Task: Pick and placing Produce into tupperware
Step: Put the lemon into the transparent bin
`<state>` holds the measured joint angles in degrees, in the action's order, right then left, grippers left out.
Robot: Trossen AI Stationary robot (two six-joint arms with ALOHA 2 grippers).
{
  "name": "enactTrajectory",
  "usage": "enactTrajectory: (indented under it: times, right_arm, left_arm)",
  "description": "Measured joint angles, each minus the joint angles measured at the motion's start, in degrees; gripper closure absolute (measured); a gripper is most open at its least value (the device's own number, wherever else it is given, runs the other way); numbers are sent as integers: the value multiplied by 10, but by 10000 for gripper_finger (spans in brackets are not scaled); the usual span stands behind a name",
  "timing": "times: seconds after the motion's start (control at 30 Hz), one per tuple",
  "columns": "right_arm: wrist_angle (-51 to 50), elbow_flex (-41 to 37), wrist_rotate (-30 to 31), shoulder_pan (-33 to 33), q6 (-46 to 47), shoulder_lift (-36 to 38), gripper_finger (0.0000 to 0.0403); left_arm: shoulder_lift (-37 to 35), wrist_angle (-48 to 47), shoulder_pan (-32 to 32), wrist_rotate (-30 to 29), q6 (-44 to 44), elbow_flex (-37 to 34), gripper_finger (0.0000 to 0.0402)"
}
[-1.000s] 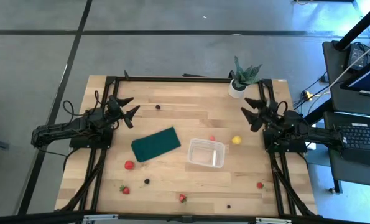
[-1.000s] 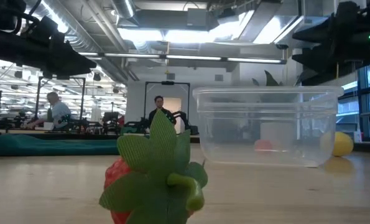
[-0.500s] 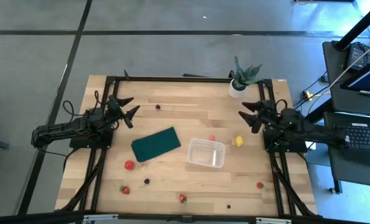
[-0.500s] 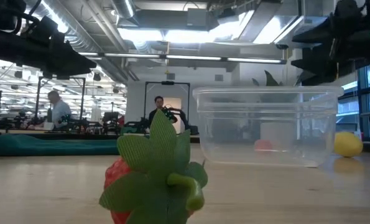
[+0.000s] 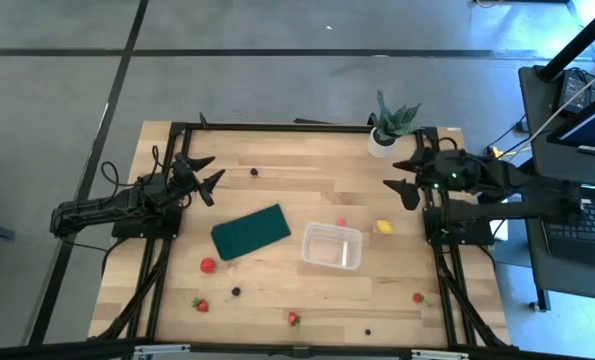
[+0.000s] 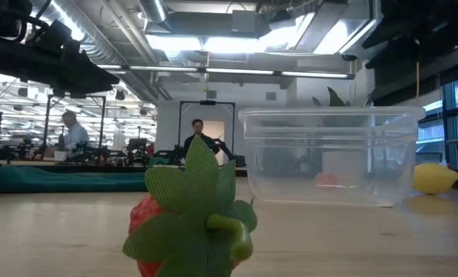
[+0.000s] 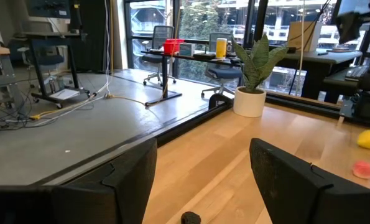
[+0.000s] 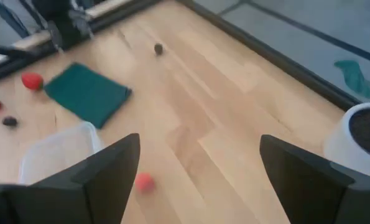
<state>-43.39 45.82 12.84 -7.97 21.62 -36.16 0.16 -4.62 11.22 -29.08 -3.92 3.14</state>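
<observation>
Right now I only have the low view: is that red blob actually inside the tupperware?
Observer: No. From above, the tupperware is empty. The small red fruit lies on the table just past its far edge.
Operator: Where's the right claw?
Observer: The right claw is open, near the potted plant, on the far side of the lemon.
Operator: And the left?
Observer: The left claw is open at the table's left side, with a dark berry nearest it.

Strawberry [image 6: 190, 223] body hidden behind leafy cap
</observation>
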Motion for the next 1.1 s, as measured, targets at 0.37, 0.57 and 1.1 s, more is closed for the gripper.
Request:
enactTrajectory:
  times: [0.37, 0.57, 1.1]
  right_arm:
    - [-165, 55, -65, 39, 114, -158, 71]
    - [-176, 55, -82, 84, 167, -209, 71]
    - [-178, 54, -19, 158, 68, -343, 71]
  left_arm:
    - [0, 0, 0, 0, 0, 0, 152]
    - [0, 0, 0, 0, 0, 0, 152]
    - [0, 0, 0, 0, 0, 0, 152]
